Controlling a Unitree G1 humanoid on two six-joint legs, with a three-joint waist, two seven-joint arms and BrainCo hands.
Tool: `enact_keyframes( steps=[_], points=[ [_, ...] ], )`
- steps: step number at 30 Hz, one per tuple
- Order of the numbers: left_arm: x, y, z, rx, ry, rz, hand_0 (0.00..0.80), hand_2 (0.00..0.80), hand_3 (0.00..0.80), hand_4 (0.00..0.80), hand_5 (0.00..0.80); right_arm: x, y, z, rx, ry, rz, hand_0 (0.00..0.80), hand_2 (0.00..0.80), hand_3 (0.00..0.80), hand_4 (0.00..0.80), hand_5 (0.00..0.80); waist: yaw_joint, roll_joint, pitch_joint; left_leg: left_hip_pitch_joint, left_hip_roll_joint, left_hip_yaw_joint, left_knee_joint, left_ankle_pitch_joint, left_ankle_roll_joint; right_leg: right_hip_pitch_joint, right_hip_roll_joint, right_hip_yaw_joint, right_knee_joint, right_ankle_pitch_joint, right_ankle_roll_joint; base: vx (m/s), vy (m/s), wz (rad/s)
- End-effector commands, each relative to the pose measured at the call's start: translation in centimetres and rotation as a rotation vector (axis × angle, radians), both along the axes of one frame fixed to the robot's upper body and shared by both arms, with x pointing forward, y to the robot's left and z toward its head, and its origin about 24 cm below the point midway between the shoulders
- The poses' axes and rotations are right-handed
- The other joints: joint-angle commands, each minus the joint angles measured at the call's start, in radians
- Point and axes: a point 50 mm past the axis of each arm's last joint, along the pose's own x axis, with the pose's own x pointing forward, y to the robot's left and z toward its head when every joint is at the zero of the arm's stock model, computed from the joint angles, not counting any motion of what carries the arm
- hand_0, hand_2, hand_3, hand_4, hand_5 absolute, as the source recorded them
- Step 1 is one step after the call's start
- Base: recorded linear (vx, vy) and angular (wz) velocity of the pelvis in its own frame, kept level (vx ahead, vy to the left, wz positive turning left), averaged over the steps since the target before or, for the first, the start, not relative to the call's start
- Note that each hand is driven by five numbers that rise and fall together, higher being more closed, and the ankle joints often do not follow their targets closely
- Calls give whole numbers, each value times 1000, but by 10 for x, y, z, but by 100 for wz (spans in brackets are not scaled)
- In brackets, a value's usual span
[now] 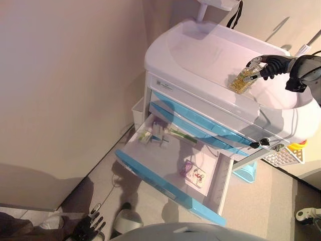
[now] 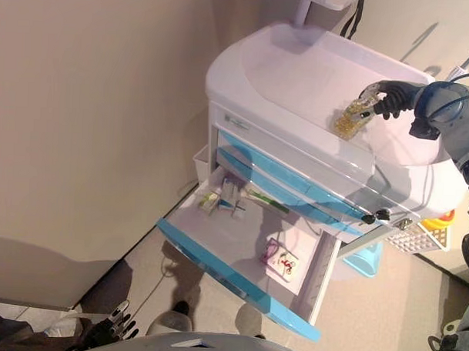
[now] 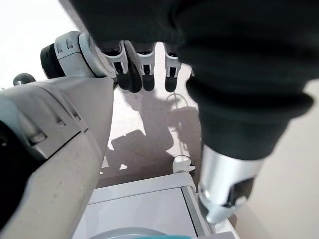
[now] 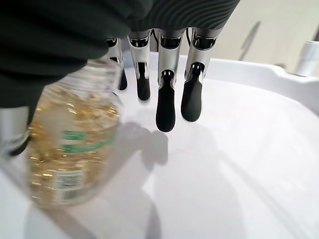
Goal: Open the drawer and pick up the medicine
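The medicine is a clear bottle of yellow capsules (image 1: pixel 242 80). My right hand (image 1: pixel 273 65) pinches it at its top, tilted, just over the white top tray of the cart (image 1: pixel 200 55). In the right wrist view the bottle (image 4: pixel 75 144) sits between the thumb and the fingers (image 4: pixel 164 99). Whether it touches the tray I cannot tell. The cart's lowest blue-fronted drawer (image 1: pixel 170 193) is pulled far out, with small boxes (image 1: pixel 150 133) and flat packets (image 1: pixel 195 173) inside. My left hand (image 1: pixel 88 226) hangs low near the floor, open and empty, far from the cart.
A wall stands close on the cart's left. A white bin (image 1: pixel 138 113) hangs on the cart's left side. A white wire basket with a yellow item (image 1: pixel 286 155) hangs on its right side. A light blue tub (image 1: pixel 246 173) stands on the floor below it.
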Motion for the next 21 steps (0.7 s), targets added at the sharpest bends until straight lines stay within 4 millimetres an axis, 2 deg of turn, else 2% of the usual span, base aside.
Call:
enact_keyframes(
  steps=[1, 10, 21],
  points=[
    [1, 9, 6, 32, -14, -56, 0, 0, 0, 0, 0, -3, -4, 31, -72, -91, -35, 0, 0, 0, 0, 0, 13, -6, -15, -37, -32, -34, 43, -48, 57, -21, -38, -27, 97, -3, 43, 0, 0, 0],
    [2, 10, 6, 30, -10, -52, 0, 0, 0, 0, 0, -4, -2, 44, -82, -174, -35, 0, 0, 0, 0, 0, 4, -4, -16, -38, -32, -29, 44, -48, 57, -26, -39, -20, 98, 0, 44, 0, 0, 0],
    [4, 8, 6, 28, -21, -52, 0, 0, 0, 0, 0, -10, -2, 74, -87, -292, -55, 0, 0, 0, 0, 0, -6, -8, -21, -38, -32, -20, 45, -50, 57, -29, -39, -15, 96, 4, 44, 0, 0, 0]
  ],
)
